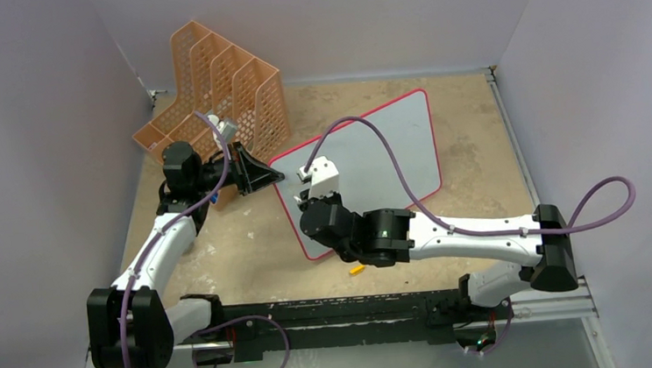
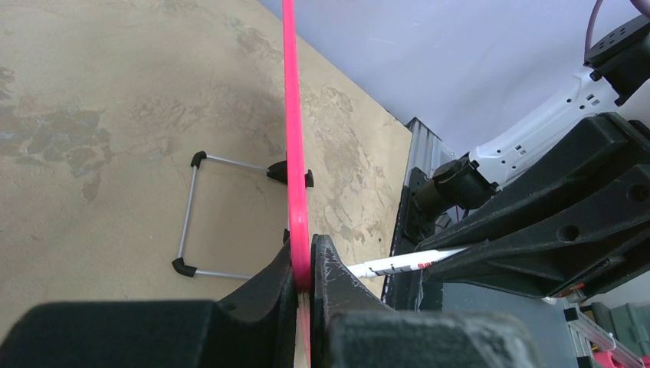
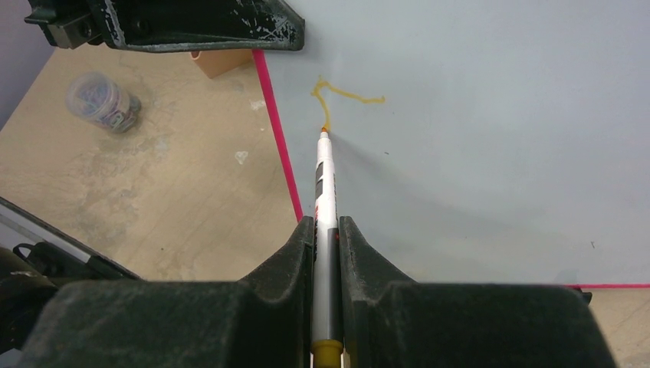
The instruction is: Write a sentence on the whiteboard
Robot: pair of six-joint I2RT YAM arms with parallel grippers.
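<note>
We look down from above and behind on the tabletop; both wrist cameras sit close, sharing the red edge of the whiteboard.

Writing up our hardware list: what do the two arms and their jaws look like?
Both the left arm and right arm have white links, black joints and a purple cable looping alongside. The jaws are black, wedge-shaped, with scuffed inner faces.

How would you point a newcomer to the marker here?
Find the pink-framed whiteboard propped up mid-table. Near its left edge the right gripper is shut on a marker, tip at the end of a short yellow stroke. It's the only thin white stick there, with an orange tip and a yellow back end.
</note>
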